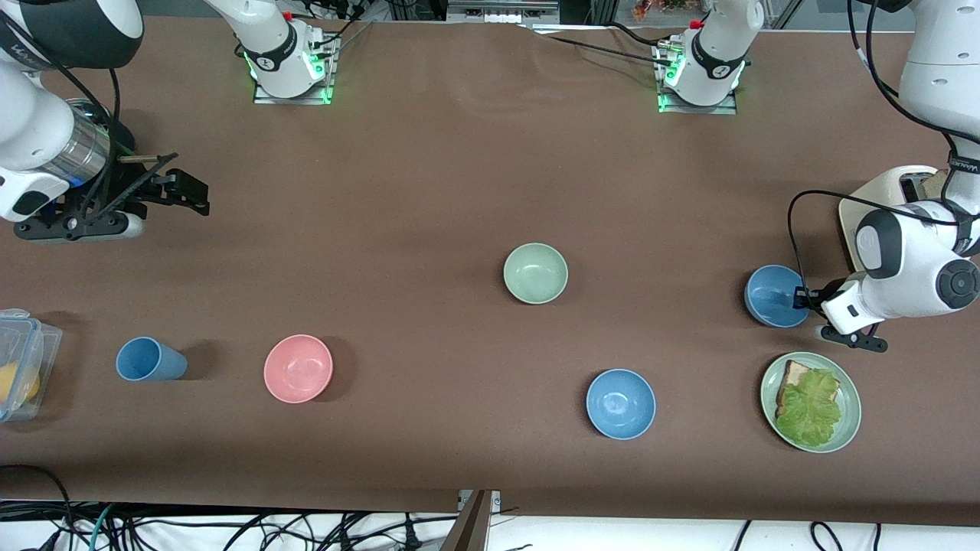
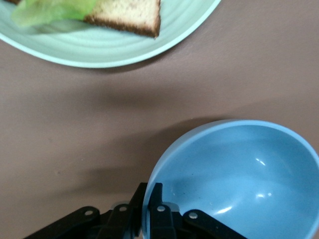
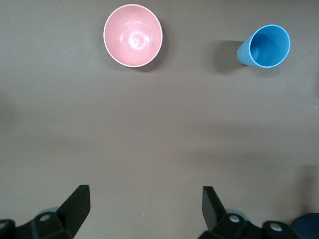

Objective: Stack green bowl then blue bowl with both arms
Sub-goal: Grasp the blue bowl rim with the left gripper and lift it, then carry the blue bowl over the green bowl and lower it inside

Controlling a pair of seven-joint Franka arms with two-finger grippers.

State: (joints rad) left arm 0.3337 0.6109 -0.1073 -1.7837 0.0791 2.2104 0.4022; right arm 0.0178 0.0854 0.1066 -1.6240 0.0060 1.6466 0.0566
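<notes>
A brown table (image 1: 429, 191) carries 2 white robot arms. The left gripper (image 1: 802, 298) sits at 3 o'clock, its fingers (image 2: 155, 195) pinching the rim of a blue bowl (image 1: 772, 295). The right gripper (image 3: 144, 204) waits at 9 o'clock, fingers spread wide over bare table. The green bowl (image 1: 535, 272) stands near the centre. A second blue bowl (image 1: 620, 403) lies at 5 o'clock.

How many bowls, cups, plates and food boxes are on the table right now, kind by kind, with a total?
Bowls: 4, namely the green bowl, pink bowl, blue bowl pinched at its rim by the left tool, and a second blue bowl
Cups: 1, blue cup
Plates: 1, green plate with toast and lettuce
Food boxes: 1, clear box
Total: 7
</notes>
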